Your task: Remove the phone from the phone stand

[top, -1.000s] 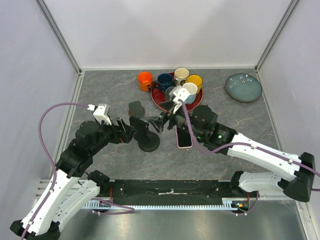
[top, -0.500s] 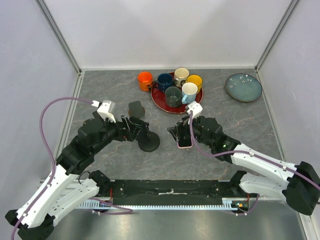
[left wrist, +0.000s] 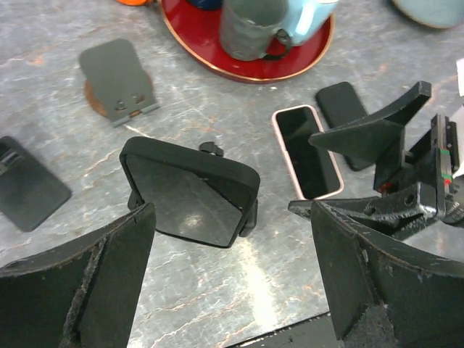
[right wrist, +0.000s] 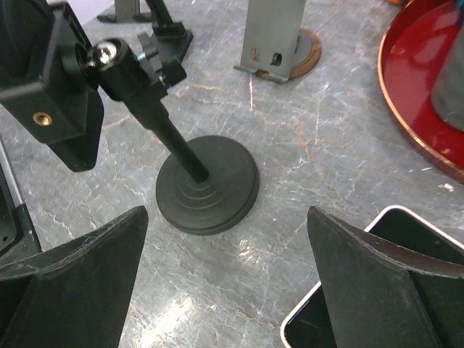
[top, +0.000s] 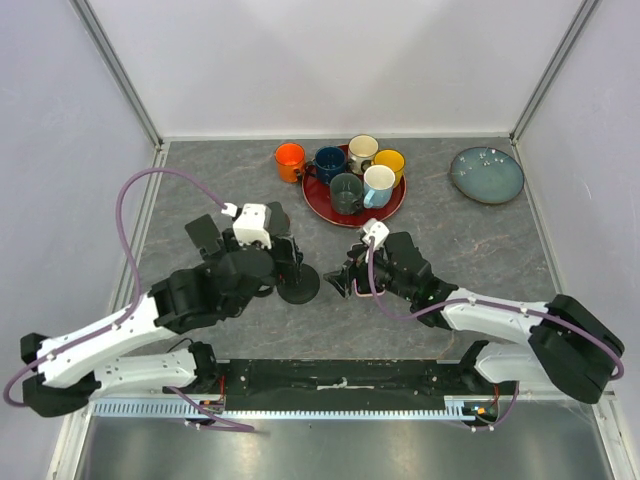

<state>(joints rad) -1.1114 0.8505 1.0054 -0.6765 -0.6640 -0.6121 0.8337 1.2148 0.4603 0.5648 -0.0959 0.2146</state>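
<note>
The phone (left wrist: 306, 151), in a pink case, lies flat and screen up on the grey table, right of the black phone stand (left wrist: 192, 190). The stand's holder plate is empty. Its round base (right wrist: 208, 185) and ball joint show in the right wrist view, and the phone's corner (right wrist: 362, 308) shows at the bottom right there. My left gripper (left wrist: 232, 290) is open and empty, hovering over the stand's near side (top: 298, 285). My right gripper (right wrist: 228, 290) is open and empty, low between base and phone. It covers the phone in the top view (top: 343, 280).
A grey stand on a brown disc (left wrist: 116, 76) stands behind the black stand. A red tray (top: 392, 203) with several mugs and an orange mug (top: 290, 160) are at the back. A blue-grey plate (top: 487, 174) is at the back right. A dark flat rectangle (left wrist: 341, 105) lies beyond the phone.
My left arm has swung right and over the black stand. My right gripper has dropped and pulled back toward the near edge, now covering the phone, which has stayed flat on the table.
</note>
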